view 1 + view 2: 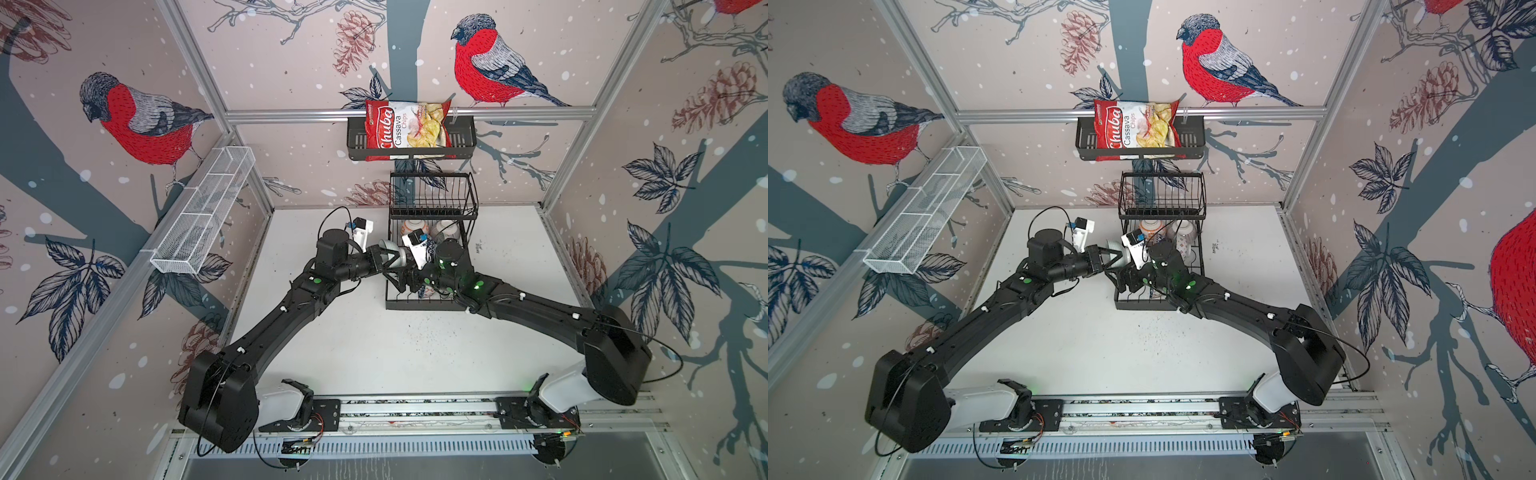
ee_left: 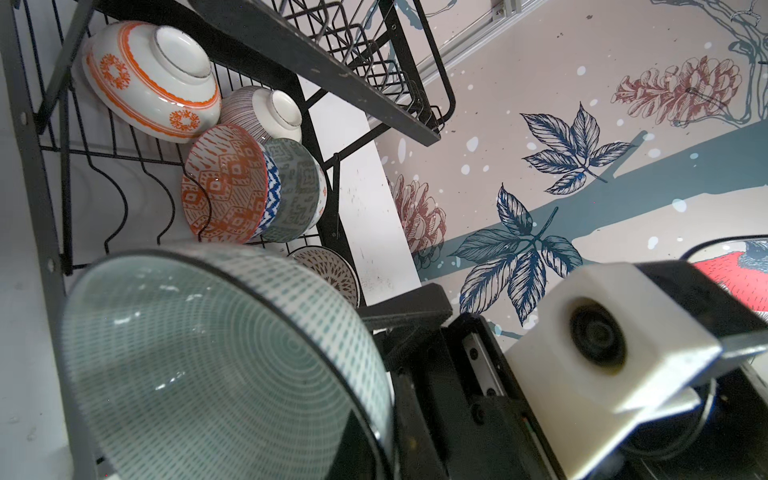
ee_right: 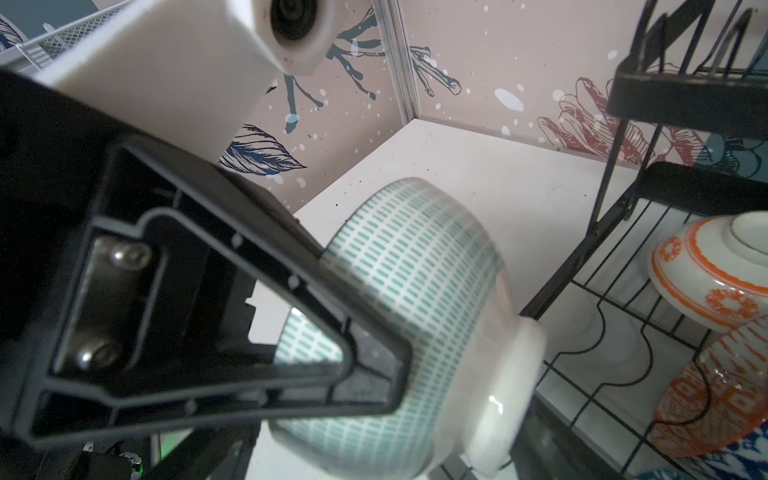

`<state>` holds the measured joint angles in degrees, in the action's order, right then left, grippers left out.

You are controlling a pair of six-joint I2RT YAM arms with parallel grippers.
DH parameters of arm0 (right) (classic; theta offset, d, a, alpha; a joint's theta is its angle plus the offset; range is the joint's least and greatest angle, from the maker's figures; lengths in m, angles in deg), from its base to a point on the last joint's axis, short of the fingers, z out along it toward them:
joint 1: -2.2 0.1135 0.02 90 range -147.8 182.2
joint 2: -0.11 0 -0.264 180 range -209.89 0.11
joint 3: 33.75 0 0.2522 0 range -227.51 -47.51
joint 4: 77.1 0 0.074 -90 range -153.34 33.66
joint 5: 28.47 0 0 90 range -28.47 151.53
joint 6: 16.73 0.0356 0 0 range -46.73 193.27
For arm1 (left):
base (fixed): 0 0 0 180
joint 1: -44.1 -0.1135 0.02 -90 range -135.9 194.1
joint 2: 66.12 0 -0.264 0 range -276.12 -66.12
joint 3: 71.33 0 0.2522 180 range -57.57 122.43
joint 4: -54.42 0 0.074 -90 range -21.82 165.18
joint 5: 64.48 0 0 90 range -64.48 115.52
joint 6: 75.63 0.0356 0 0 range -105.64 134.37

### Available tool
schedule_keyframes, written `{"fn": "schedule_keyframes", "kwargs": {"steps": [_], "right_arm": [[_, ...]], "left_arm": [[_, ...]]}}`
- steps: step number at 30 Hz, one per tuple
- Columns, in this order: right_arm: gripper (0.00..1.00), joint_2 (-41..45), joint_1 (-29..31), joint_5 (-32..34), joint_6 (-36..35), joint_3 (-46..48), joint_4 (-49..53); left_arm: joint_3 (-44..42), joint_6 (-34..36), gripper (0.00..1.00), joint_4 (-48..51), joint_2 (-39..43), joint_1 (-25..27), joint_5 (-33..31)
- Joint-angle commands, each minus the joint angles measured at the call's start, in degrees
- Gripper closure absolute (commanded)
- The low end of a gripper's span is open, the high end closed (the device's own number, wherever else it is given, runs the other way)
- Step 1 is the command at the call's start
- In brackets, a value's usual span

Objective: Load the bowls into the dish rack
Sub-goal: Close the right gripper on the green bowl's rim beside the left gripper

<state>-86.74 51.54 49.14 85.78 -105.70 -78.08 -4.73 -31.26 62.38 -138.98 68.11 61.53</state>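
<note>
My left gripper (image 1: pixel 386 259) is shut on the rim of a white bowl with teal dashes (image 1: pixel 394 257) (image 2: pixel 208 365), held on its side just left of the dish rack (image 1: pixel 432 306). One left finger (image 3: pixel 249 332) lies on the bowl's (image 3: pixel 415 282) outer wall. My right gripper (image 1: pixel 400 277) stands open close under the bowl, one of its fingers (image 2: pixel 405 309) beside the wall. In the rack's (image 2: pixel 332 75) lower tier stand several bowls: orange floral (image 2: pixel 145 83), pink-lined (image 2: pixel 257 108), orange-patterned with blue outside (image 2: pixel 224 183), grey-green (image 2: pixel 295 187) and brown-dotted (image 2: pixel 328 270).
A black slotted shelf (image 1: pixel 465 141) on the back wall holds a chips bag (image 1: pixel 407 124). A long white mesh basket (image 1: pixel 203 212) hangs on the left wall. The rack's upper basket tier (image 1: pixel 432 195) overhangs the lower one. White tabletop (image 1: pixel 374 345) lies in front.
</note>
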Motion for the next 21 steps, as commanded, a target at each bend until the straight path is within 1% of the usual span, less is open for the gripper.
{"fn": "schedule_keyframes", "kwargs": {"steps": [1,6,9,12,19,21], "right_arm": [[0.15,-0.45,0.01,-0.63,1.19,-0.68,-2.56],[0.20,-0.90,0.05,-0.38,1.68,-1.12,-2.74],[0.24,-1.04,0.05,0.15,1.87,-1.21,-2.65],[0.31,-1.22,0.05,0.55,1.84,-1.18,-2.65],[0.38,-1.59,-0.02,1.02,1.78,-1.20,-2.52],[0.38,-1.74,-0.08,1.11,1.80,-1.22,-2.28]], "left_arm": [[0.02,0.27,1.00,-5.85,0.04,-0.15,1.02],[-0.15,0.19,1.00,-6.28,-0.34,-0.28,1.14],[-0.27,0.02,1.00,-6.51,-0.53,-0.37,1.00],[-0.28,0.03,1.00,-6.59,-0.90,-0.42,1.03],[-0.28,-0.17,1.00,-6.67,-1.41,-0.46,1.29],[-0.19,-0.19,0.96,-6.59,-1.67,-0.46,1.13]]}}
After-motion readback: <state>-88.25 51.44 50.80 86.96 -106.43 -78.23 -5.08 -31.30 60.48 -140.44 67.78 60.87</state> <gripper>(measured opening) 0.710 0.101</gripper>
